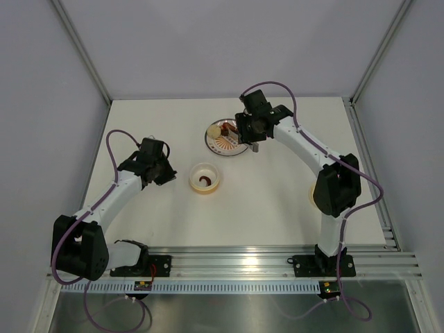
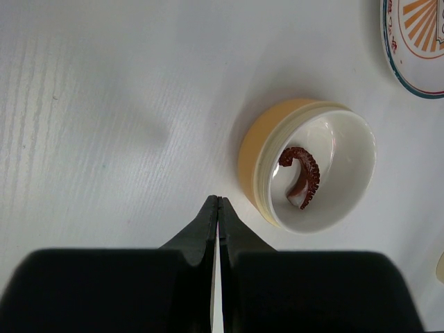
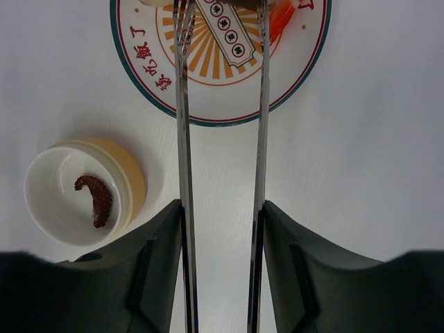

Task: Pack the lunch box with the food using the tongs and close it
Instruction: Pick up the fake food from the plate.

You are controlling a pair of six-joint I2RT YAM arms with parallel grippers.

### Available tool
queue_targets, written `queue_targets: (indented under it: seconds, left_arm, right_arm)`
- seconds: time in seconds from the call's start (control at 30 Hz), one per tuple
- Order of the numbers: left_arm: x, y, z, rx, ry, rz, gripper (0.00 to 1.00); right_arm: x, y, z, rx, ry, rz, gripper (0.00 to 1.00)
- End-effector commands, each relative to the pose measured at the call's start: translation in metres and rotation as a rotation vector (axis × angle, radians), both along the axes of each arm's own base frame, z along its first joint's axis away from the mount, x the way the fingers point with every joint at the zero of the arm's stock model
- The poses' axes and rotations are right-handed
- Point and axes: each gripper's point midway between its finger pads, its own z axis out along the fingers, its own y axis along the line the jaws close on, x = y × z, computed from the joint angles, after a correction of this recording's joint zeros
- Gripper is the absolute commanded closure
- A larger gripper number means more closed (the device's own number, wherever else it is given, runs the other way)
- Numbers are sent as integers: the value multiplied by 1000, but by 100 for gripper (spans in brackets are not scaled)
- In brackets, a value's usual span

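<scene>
plate [image 3: 139, 62] far-right of your lunch box [image 2: 250, 159] | your right gripper [image 3: 222, 208] pinches tongs [image 3: 184, 139], tips over plate | left gripper [image 2: 218, 201] fingers pressed together

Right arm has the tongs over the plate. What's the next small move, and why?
Probably lower the tongs, held spread in the right gripper, around the red-orange piece on the plate and squeeze: the lunch box holds only one brown piece.

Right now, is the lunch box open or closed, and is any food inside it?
Open, nearly empty: nothing covers the lunch box, and one dark red-brown curled food piece lies inside.
</scene>
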Motion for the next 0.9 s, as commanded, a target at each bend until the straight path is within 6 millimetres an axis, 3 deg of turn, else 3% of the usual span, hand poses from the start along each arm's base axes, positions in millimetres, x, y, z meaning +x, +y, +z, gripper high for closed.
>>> queue_targets:
  seconds: [0.0, 0.87]
  left_arm:
    - [4, -3, 6, -6, -23, -20, 100]
    - [3, -4, 3, -10, -19, -32, 100]
  right_arm:
    - [15, 2, 13, -4, -52, 0, 45]
    - [36, 11, -6, -16, -28, 7, 42]
